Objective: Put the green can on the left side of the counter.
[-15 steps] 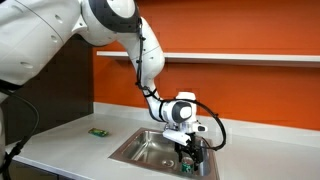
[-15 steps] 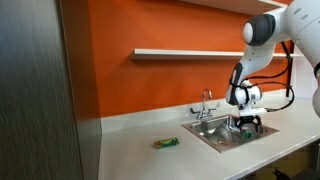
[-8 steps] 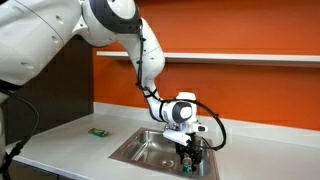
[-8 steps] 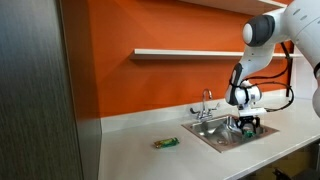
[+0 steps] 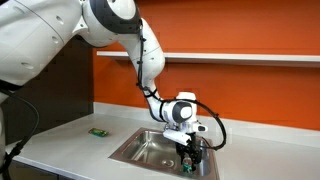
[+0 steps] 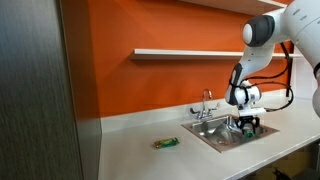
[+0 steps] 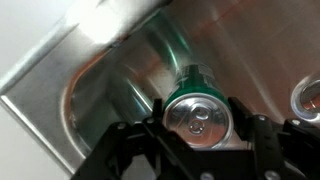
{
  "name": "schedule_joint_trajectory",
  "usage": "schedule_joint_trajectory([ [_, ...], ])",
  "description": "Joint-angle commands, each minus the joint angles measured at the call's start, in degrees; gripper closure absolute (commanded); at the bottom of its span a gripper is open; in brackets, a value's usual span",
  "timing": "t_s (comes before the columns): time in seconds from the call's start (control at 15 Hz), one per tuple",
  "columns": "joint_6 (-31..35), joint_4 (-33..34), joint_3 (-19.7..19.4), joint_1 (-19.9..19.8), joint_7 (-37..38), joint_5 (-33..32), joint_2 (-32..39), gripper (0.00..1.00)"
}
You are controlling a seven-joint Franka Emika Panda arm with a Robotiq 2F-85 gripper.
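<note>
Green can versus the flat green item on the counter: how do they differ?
The green can is an upright cylinder with a silvery top; the flat green item is thin and lies flat. The green can sits at the sink, flanked by the gripper; the flat green item lies free on the counter. Both are green.
</note>
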Motion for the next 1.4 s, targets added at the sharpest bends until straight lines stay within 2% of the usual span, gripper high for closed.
schedule_joint_trajectory([
  [0.0, -2.6, 0.4, 0.8, 0.3, 0.9, -0.1, -1.5, 0.59],
  [0.33, -4.2, -1.5, 0.1, 3.0, 1.8, -1.6, -4.7, 0.59],
  [0.73, -7.8, -4.9, -1.6, 6.7, 3.9, -6.1, -12.1, 0.59],
  [1.33, -13.0, -11.1, -0.5, 8.5, 4.3, -12.5, -24.4, 0.59],
])
